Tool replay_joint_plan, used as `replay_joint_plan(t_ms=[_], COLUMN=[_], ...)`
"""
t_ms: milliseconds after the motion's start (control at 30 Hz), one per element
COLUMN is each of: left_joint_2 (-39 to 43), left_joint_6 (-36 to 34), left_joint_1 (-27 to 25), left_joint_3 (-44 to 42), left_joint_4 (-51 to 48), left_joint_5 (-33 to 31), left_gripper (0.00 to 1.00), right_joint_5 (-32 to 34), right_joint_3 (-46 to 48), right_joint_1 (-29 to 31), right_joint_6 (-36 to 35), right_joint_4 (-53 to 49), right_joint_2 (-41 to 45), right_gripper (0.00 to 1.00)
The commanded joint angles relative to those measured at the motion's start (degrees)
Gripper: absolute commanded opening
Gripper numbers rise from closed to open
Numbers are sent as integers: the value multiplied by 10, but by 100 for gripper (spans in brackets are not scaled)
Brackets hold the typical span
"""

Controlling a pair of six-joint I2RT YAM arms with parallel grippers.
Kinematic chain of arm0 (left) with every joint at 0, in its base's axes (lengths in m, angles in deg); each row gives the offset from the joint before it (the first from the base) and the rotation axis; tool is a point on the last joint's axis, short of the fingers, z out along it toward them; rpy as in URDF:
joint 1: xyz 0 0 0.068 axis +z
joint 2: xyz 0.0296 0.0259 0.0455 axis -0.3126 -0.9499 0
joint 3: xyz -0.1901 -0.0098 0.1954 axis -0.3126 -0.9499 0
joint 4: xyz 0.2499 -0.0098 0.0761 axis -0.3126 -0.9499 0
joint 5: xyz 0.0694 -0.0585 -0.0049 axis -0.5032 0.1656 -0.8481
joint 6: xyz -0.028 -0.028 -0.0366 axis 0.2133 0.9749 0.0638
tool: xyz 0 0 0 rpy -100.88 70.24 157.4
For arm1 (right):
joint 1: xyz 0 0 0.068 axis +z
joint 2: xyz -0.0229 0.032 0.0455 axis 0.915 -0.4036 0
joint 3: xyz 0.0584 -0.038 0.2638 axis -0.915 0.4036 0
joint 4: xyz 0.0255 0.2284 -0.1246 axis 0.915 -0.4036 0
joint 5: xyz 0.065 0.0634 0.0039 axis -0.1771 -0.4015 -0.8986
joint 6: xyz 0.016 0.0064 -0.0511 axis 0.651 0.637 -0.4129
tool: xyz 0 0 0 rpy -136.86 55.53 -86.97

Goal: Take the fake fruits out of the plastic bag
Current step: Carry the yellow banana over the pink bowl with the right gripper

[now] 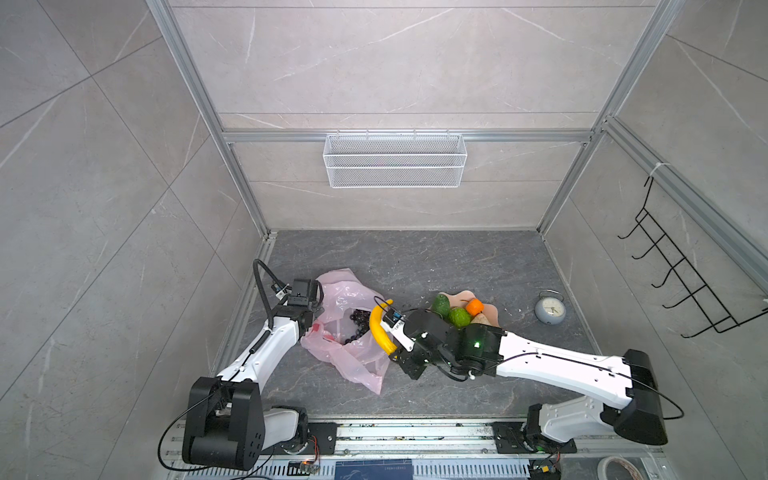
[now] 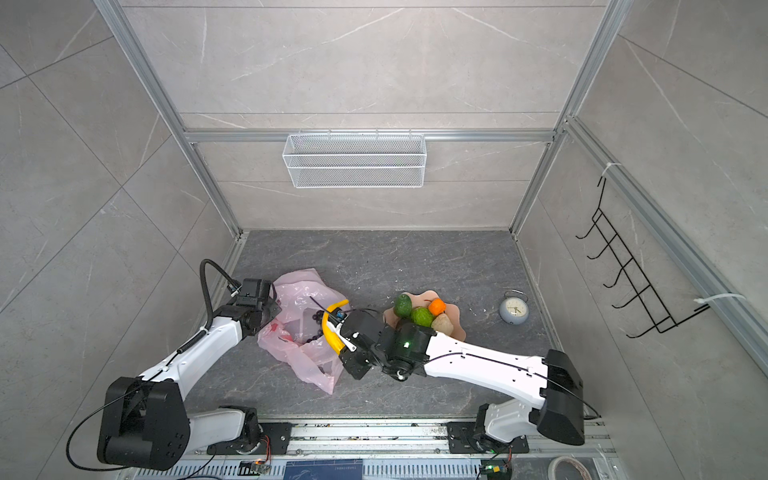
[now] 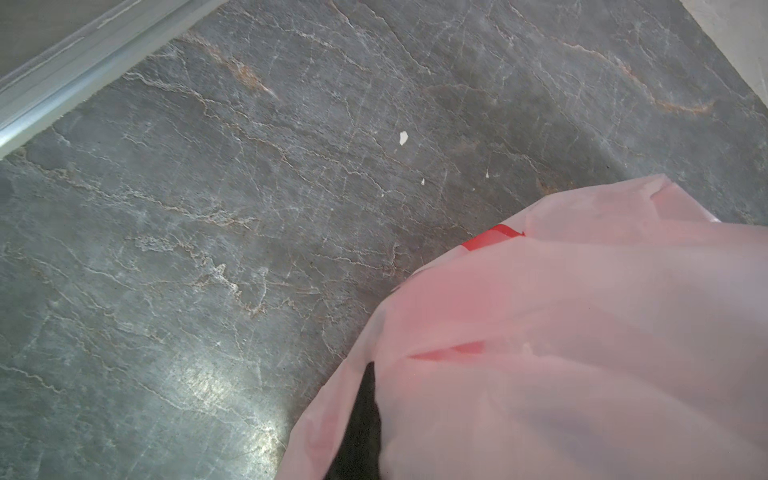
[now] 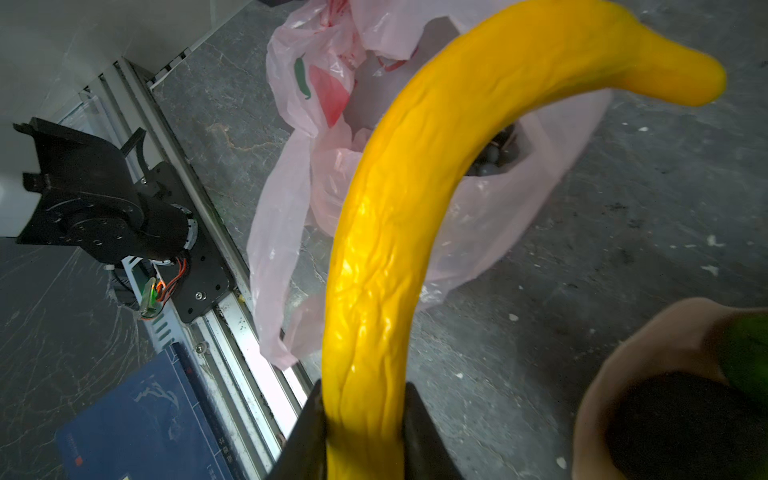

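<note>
The pale-pink plastic bag (image 1: 353, 365) (image 2: 305, 365) lies crumpled and open on the dark table. My left gripper (image 1: 314, 318) (image 2: 271, 319) is shut on the plastic bag's left edge; in the left wrist view the film (image 3: 561, 332) drapes over a dark finger (image 3: 360, 419). My right gripper (image 1: 392, 348) (image 4: 363, 415) is shut on the lower end of the long yellow banana (image 1: 378, 326) (image 2: 329, 328) (image 4: 395, 228), which is held above the bag's mouth. A dark grape bunch (image 1: 358, 325) (image 4: 492, 160) lies inside the bag.
A peach scalloped plate (image 1: 494, 318) (image 2: 458, 326) right of the bag holds an avocado (image 1: 440, 305), a green fruit (image 1: 459, 316), an orange (image 1: 474, 306) and a beige piece (image 1: 482, 319). A round clock (image 1: 549, 309) lies further right. A wire basket (image 1: 395, 160) hangs on the back wall.
</note>
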Motion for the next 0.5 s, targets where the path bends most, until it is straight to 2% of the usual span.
replay_joint_plan(t_ms=[0, 267, 467], left_joint_2=[10, 37, 61], left_joint_6=[-13, -37, -44], left_joint_1=[12, 13, 13], left_joint_3=[-8, -37, -58], left_joint_4=[9, 35, 41], left_joint_5=[3, 37, 50], left_gripper=[0, 0, 0], right_joint_5=[34, 73, 79], right_joint_3=[22, 57, 89], right_joint_1=[-17, -82, -137], right_joint_6=[19, 53, 75], right_joint_4=[-38, -83, -108], right_joint_2=[40, 105, 115], right_gripper=[21, 21, 22])
